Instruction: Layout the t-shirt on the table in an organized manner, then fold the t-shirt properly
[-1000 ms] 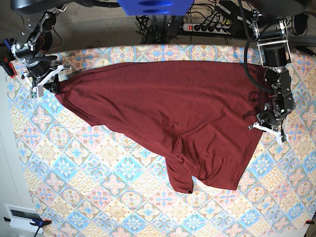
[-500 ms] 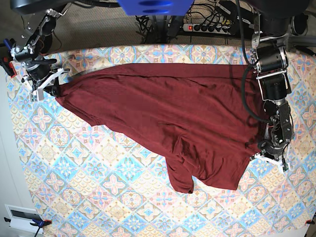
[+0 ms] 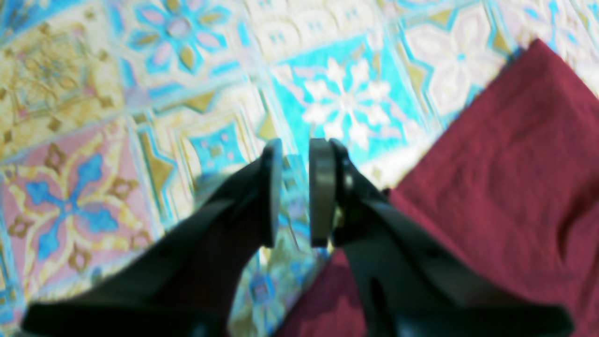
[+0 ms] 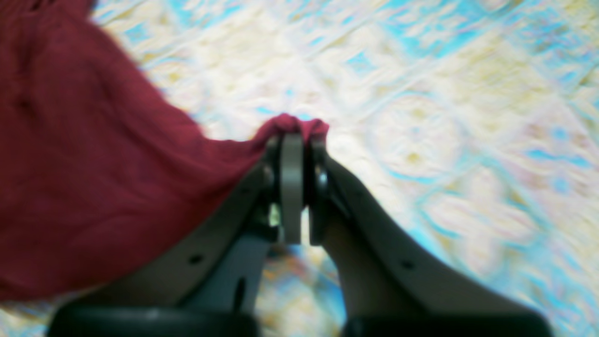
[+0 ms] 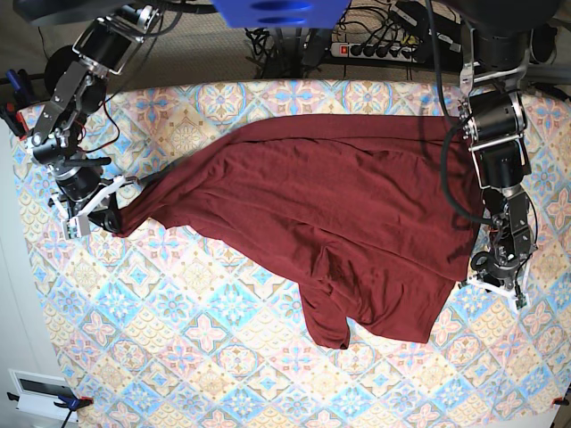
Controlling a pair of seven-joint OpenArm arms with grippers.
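The maroon t-shirt (image 5: 312, 214) sprawls lengthwise across the patterned surface (image 5: 178, 348), right gripper (image 4: 295, 140) clenching one corner, left gripper (image 3: 295, 187) released beside its opposite edge; bare cloth lies below.

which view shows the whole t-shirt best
The base view: the whole t-shirt lies spread across the table. The left wrist view shows only an edge of it, the right wrist view a pinched corner in the right end effector.
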